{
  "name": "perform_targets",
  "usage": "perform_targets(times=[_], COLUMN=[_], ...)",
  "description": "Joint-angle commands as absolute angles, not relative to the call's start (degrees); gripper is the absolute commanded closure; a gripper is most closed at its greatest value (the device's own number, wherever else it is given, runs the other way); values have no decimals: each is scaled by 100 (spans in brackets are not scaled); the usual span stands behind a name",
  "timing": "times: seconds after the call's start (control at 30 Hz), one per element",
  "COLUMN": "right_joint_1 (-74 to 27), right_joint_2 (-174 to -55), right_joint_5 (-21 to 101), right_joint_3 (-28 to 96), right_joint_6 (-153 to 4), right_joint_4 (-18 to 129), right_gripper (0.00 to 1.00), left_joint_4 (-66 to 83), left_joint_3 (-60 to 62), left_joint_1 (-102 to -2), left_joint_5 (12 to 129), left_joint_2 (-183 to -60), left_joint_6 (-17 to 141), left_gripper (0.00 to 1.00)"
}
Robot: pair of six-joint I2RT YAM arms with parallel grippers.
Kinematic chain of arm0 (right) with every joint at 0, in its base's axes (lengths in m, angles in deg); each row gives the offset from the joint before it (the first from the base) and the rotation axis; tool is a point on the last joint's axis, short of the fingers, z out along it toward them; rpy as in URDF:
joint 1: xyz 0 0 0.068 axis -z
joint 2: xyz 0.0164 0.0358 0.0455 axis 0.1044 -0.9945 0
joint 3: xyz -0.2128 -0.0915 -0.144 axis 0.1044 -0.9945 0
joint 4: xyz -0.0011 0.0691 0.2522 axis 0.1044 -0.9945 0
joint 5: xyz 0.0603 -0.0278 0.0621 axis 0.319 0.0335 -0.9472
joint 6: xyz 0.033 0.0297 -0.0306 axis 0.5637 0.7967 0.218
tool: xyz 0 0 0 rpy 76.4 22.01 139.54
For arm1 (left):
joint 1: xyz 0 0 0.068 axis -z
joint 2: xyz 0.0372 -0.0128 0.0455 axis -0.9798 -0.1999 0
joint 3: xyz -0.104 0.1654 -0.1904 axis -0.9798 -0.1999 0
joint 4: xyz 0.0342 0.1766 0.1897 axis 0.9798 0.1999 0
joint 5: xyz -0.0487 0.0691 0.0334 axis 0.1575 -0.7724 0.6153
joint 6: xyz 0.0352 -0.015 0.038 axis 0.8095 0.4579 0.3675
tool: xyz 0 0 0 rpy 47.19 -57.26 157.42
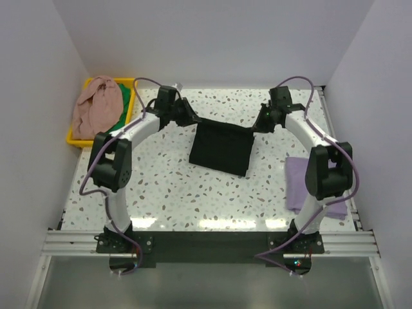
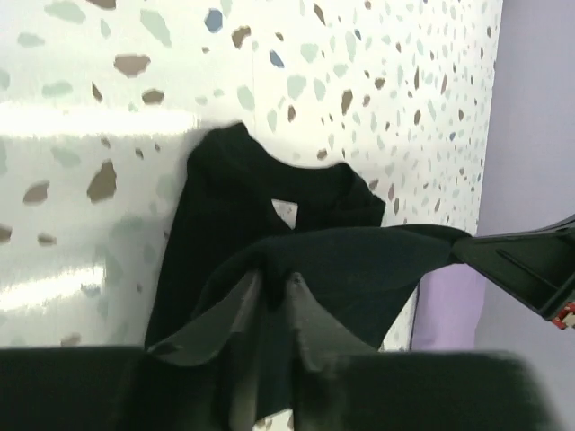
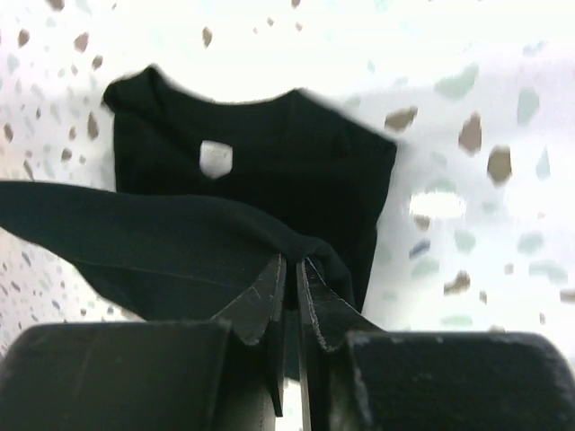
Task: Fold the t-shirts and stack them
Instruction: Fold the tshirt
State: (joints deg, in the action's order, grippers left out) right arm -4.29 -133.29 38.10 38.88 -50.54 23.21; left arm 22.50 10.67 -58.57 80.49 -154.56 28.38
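White arm links (image 1: 138, 132), black joints (image 1: 112, 161), purple cables (image 1: 145, 79), dark-grey left tool (image 2: 274, 278).

- A yellow plastic bin (image 1: 78, 143) stands at the far left corner of the table, close to the left wall.
- The table top (image 1: 193, 193) is white with grey and brown speckles and is glossy.
- Plain pale walls (image 1: 212, 38) close the table on the left, far and right sides.
- An aluminium rail (image 1: 71, 241) runs along the near edge, with a black plate (image 1: 212, 248) at its middle.
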Motion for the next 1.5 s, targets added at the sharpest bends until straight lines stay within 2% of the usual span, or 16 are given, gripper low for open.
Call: perform_targets(times=[0.0,0.03,0.07,0.13,0.17,0.27,0.4,0.43,0.5,0.53,0.63,0.67,0.83,1.03,1.23,1.47], right_joint_1=[-183,-131,-52,54,98,90,-173,-287,-665,-788,-1079,-1166,-1264,-1264,-1194,-842], right_joint_2=[-13931,-14203,-14284,-14398,-14355,-14023,-13363,-13257,-13134,-13150,-13632,-13773,-14879,-15943,-16569,-16692], right_joint_5=[3488,3496,3505,3479,3522,3837,4084,4189,4349,4366,4174,4077,2822,1793,1545,1247], right_joint_3=[4469,4540,4663,4778,4804,4612,3918,3795,3592,3583,3916,4117,4697,5120,5341,4699], right_joint_6=[-5184,-5184,-5158,-5149,-5166,-5228,-5122,-5079,-5017,-4982,-4955,-4947,-4780,-4105,-3122,-2038], right_joint_4=[2670,2652,2652,2565,2556,2547,2783,2871,3012,3099,3170,3240,4170,5330,6112,7380], right_gripper=[89,82,63,46,37,33,33,33,34,35,44,46,57,59,61,60], left_joint_4=[1510,1447,1368,956,867,840,875,823,866,936,1251,1271,1307,1262,1174,955], left_joint_3=[1684,1781,1860,1791,1652,1292,579,456,288,340,437,420,-53,-616,-1082,-1514], left_joint_1=[-6159,-6212,-6256,-6379,-6406,-6459,-6389,-6336,-6109,-6029,-5791,-5738,-5483,-5492,-5492,-5509], left_joint_5=[8749,8839,8910,9129,9182,8982,8691,8656,8411,8305,8225,8129,7584,7188,7074,7029], left_joint_2=[-16285,-16410,-16490,-16517,-16465,-16096,-15455,-15366,-15234,-15251,-15426,-15453,-15453,-15480,-15567,-15348], left_joint_6=[3006,3006,3006,2980,2971,3111,3033,2954,2971,2980,2831,2787,2409,2154,1978,1802], left_gripper=[74,60,53,41,39,37,48,57,65,76,95,98,100,100,100,100])
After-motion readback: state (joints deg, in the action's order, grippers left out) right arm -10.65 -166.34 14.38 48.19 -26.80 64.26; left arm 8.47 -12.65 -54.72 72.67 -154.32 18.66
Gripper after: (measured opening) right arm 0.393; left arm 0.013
